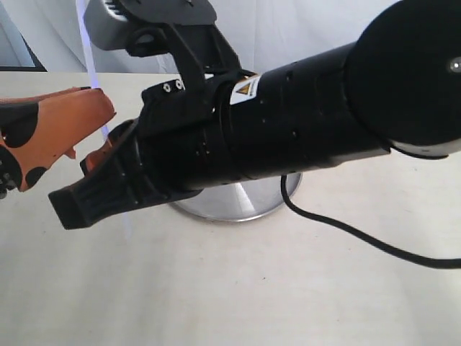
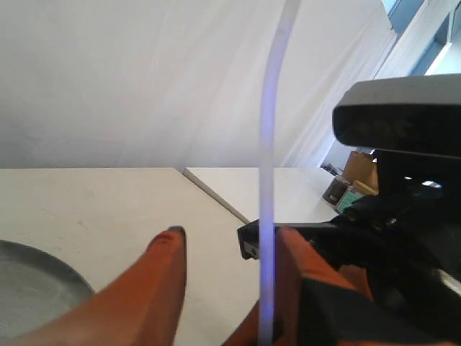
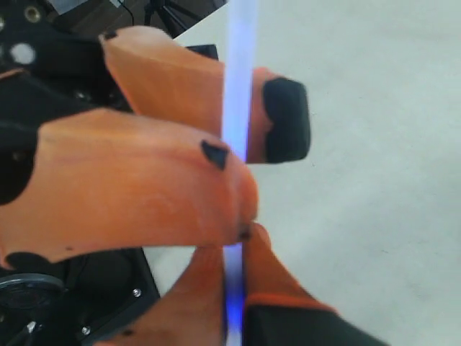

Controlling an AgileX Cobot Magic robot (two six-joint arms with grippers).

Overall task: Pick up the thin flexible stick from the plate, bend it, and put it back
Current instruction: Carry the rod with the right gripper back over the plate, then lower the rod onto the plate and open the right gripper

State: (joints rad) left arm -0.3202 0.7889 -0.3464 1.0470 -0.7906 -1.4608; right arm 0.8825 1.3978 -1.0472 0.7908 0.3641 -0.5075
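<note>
Pale table [image 1: 216, 288]; above it the stick [image 3: 238, 72] is pinched upright by the right gripper [image 3: 236, 245], clear of the plate [image 1: 238, 209] behind. The left gripper [image 1: 92, 126] is open and does not clamp it. Pickup is judged done; bending and return outstanding.

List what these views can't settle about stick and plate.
plate: mostly behind the right arm in the exterior view; cut by the left wrist view's edge.
thin flexible stick: ends out of frame in both wrist views; blurred in the right.
</note>
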